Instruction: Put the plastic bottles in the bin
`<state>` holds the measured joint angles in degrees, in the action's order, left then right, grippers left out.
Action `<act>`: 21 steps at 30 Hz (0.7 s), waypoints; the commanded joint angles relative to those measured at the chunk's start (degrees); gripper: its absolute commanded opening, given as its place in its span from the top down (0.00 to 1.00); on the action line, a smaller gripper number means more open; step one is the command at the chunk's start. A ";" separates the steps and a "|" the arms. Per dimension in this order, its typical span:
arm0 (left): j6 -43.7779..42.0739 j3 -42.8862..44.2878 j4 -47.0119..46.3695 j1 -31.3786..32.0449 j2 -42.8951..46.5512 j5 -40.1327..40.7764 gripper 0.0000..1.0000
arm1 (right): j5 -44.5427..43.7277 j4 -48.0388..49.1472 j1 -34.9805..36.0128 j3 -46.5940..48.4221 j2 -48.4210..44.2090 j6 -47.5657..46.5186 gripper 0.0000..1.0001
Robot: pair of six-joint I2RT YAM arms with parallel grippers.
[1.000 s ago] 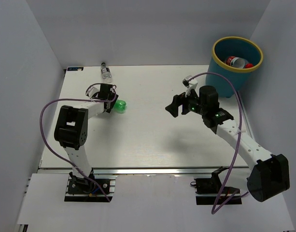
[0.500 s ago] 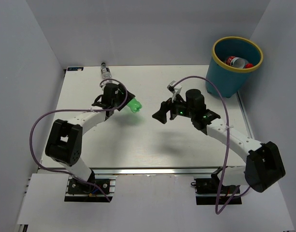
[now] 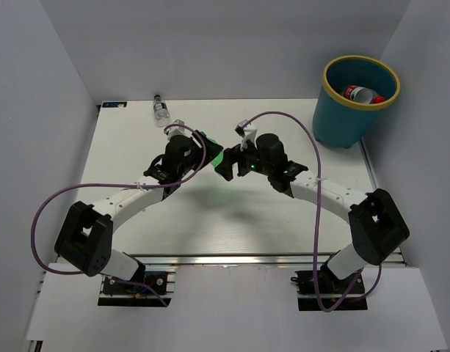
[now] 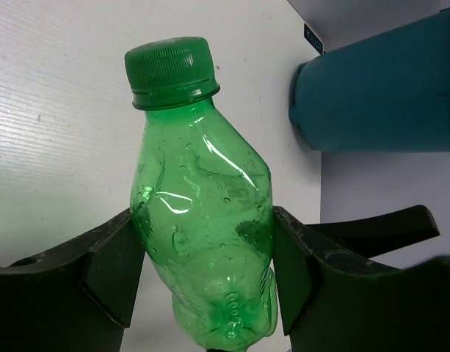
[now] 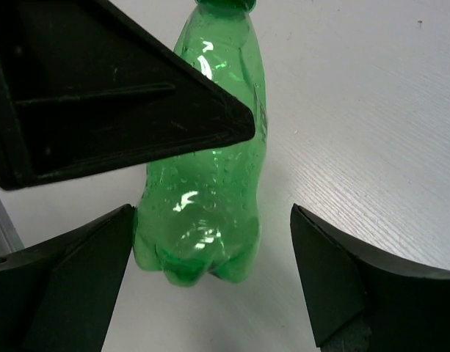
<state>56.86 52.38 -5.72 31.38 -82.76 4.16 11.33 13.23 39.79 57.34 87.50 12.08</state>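
Top external view: a handover is under way in mid-air above the middle of the white surface. The left claw is clamped on a green bottle, squeezing its belly between both fingers. The right claw is spread open, flanking the same bottle's lower body. In the right wrist view one finger sits just beside the plastic and the other stands apart, so it holds nothing.

The step in hand appears to be passing the bottle from left to right. Next, the right claw probably needs to close firmly before the left one lets go. It would then carry the bottle to the teal, yellow-rimmed bin at 2 o'clock.

The left arm and right arm stretch inward from 7 and 5 o'clock, claws meeting nose to nose. A red-labelled bottle lies inside the bin. A clear dark-capped bottle lies at 11 o'clock by the far edge.
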 commanded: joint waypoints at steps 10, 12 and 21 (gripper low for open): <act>0.36 -1.05 -2.72 0.97 3.92 -1.26 0.59 | -3.24 8.03 1.52 2.95 3.91 3.91 0.54; -0.17 -0.79 -2.46 0.97 4.19 -1.61 0.26 | -4.30 8.82 1.61 2.08 3.38 4.79 0.63; -4.03 3.86 5.01 0.27 6.55 8.38 0.02 | -9.75 2.15 -0.15 3.04 0.83 3.83 0.74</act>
<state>55.05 52.56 -3.75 32.01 -79.92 6.90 3.99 16.01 40.49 58.30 91.22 15.99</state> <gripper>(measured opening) 0.982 0.679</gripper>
